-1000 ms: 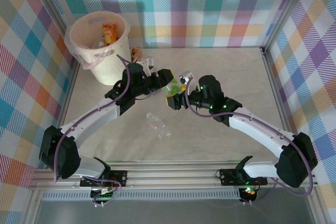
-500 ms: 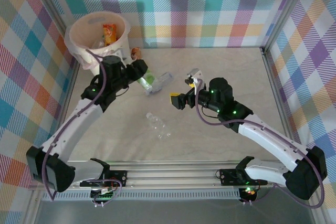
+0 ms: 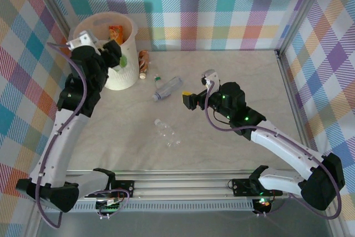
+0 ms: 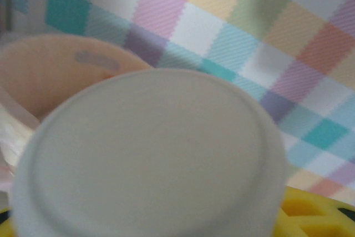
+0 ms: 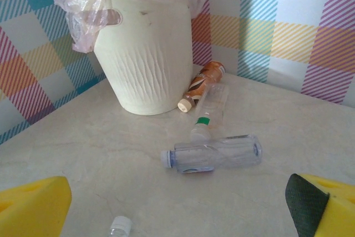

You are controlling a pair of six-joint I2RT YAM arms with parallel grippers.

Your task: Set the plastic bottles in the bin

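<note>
Currently in hand: the drop. Your left gripper [image 3: 117,55] hangs at the near right rim of the bin [image 3: 125,77], which stands at the far left of the table [image 3: 238,76].
Left jaws: clamped on a bottle with a green label [image 3: 122,60]. In the left wrist view its pale round end sits above the yellow pads [image 4: 310,212], with the bin's mouth behind it.
Right jaws: wide apart and holding nothing. Your right gripper [image 3: 188,101] sits mid-table, facing the bin.
In the bin: at least 1 orange-labelled bottle [image 3: 115,34].
On the table: 4 bottles.
- A brown bottle [image 5: 201,81] lies just right of the bin's foot.
- A thin bottle with a green band [image 5: 209,109] lies beside the brown one.
- A clear bottle [image 5: 213,155] lies just near of that.
- A small clear bottle [image 3: 167,133] lies apart, nearer the arm bases.
Progress: judged past halfway, with 5 bottles left counting the held one.
Next move: carry the left gripper a little further left over the mouth before you part the jaws. From above you cannot tell if the bottle clears the rim.
After that: the clear bottle looks the easiest reach for your right gripper.
</note>
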